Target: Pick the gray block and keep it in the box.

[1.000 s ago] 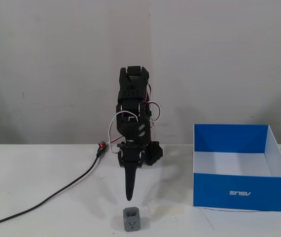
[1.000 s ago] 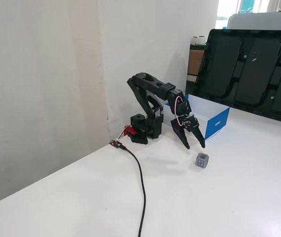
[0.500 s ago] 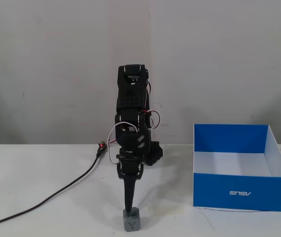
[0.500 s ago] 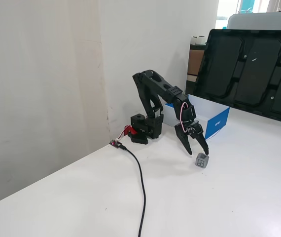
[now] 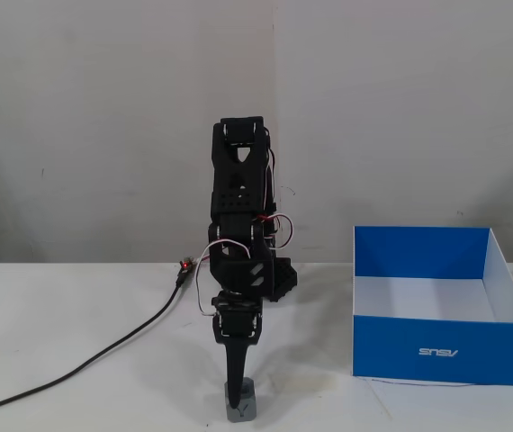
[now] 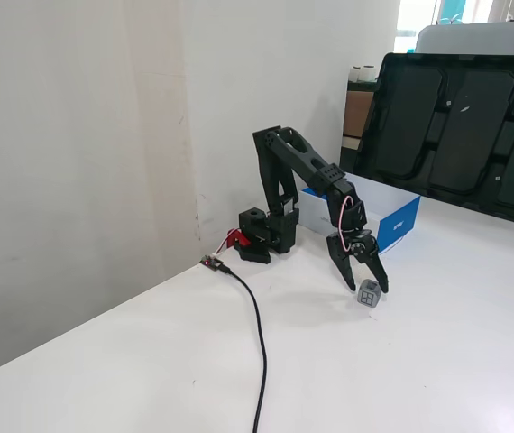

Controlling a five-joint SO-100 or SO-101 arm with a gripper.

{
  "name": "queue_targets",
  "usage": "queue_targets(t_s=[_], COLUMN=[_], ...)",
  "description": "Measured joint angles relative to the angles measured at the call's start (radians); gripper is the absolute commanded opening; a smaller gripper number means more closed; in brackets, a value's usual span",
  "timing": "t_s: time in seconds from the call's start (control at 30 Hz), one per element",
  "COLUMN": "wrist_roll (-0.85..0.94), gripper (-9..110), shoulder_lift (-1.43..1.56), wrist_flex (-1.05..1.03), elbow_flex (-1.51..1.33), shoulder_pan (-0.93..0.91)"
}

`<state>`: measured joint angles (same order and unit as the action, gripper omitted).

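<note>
The black arm [image 6: 307,171] leans out from its base and reaches down to the gray block [image 5: 240,407], which sits on the white table [image 6: 194,361] close to the front edge in the fixed view that faces the arm. The claw [image 6: 367,288] is spread, with one finger on each side of the block, right at its top. From the front the two fingers line up one behind the other, so it is hard to tell if they touch the block or just hang beside it. This looks like the grabbing step: the claw is down at the block but has not squeezed it. The next move probably needs the claw to go a bit lower, press its fingers together on the block, lift it, and swing it over to the box [image 5: 436,351]. The box is blue outside and white inside, open on top, and stands well apart from the block, off to the right in the front view. It looks empty. A black cable [image 6: 255,334] runs across the table to a small board near the arm's base. Behind the arm is a plain pale wall [image 5: 103,117]. In the side fixed view, big dark panels [image 6: 460,126] lean at the far side of the table.
</note>
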<state>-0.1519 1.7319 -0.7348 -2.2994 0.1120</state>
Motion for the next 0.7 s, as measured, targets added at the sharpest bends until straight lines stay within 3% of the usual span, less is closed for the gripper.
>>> queue_targets(t_s=[0.37, 0.7], wrist_roll=[0.003, -0.002], gripper=[9, 3], shoulder_lift=[-0.009, -0.014], wrist_flex=[0.009, 0.015], elbow_flex=[0.012, 0.043], shoulder_pan=[0.025, 0.026])
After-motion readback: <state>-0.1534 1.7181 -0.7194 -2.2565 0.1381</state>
